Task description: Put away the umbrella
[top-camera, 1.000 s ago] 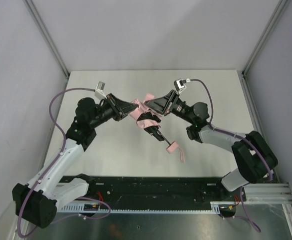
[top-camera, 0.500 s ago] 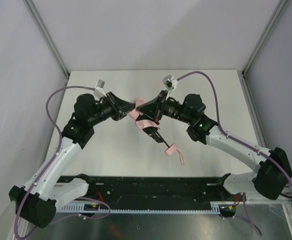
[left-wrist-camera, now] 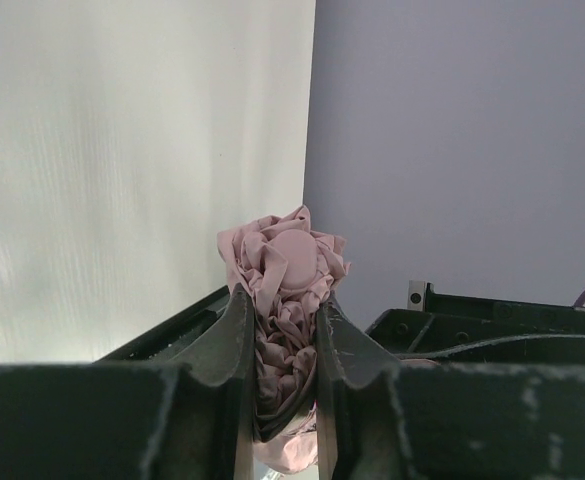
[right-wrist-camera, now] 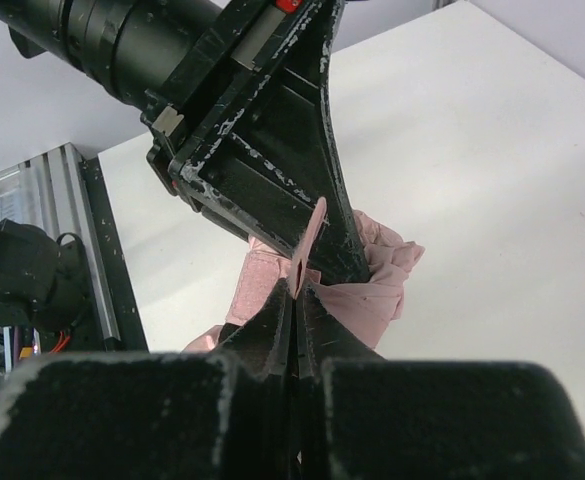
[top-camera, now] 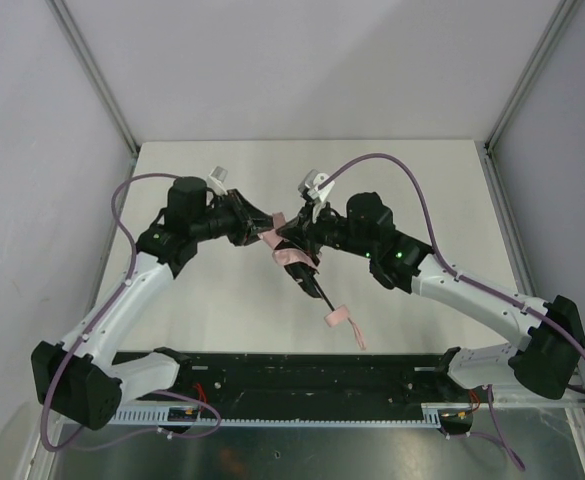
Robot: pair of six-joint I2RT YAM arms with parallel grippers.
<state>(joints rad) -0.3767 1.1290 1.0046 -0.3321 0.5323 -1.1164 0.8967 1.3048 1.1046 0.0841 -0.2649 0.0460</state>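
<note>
Evidently the step in hand is cinching the folded canopy, so the job is to hold the bundle firm while the tie tab goes round it. The umbrella [top-camera: 290,252] is held between the two arms over the middle of the table [top-camera: 222,310], its dark shaft [top-camera: 312,288] slanting toward the near edge, with the pink handle [top-camera: 337,317] nearest the arms' bases. The left gripper [left-wrist-camera: 280,312] is clamped on the crumpled fabric just behind the round cap [left-wrist-camera: 294,255]; the right gripper [right-wrist-camera: 297,292] is pinched tight on a thin pink tab [right-wrist-camera: 312,225]. To do it well, I judge, the left should not slacken, and the right should draw the tab taut around the bundle without tugging fabric out of the other jaws. Only the right wrist view shows that tab and how close it lies to the left fingers [right-wrist-camera: 327,200]; only the top view shows shaft and handle untouched by either gripper; only the left wrist view shows the cap
</note>
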